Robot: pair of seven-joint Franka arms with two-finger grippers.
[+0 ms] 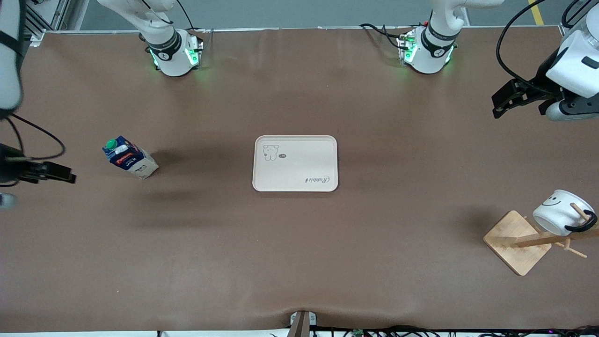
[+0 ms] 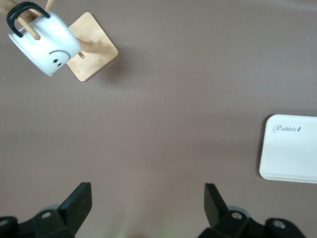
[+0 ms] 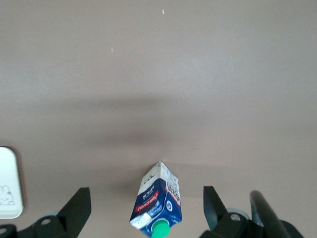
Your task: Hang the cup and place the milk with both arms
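Wooden rack [image 1: 518,242], glossy white cup [image 1: 559,211]

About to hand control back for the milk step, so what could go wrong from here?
1. The milk stands upright on a narrow base; the open right claw could tip it if one finger touches first.
2. The cup hangs tilted by its handle on a peg of the wooden rack; the open left claw, passing close, could knock it off.
3. The tray is shallow-rimmed; a carton set on its edge may topple.
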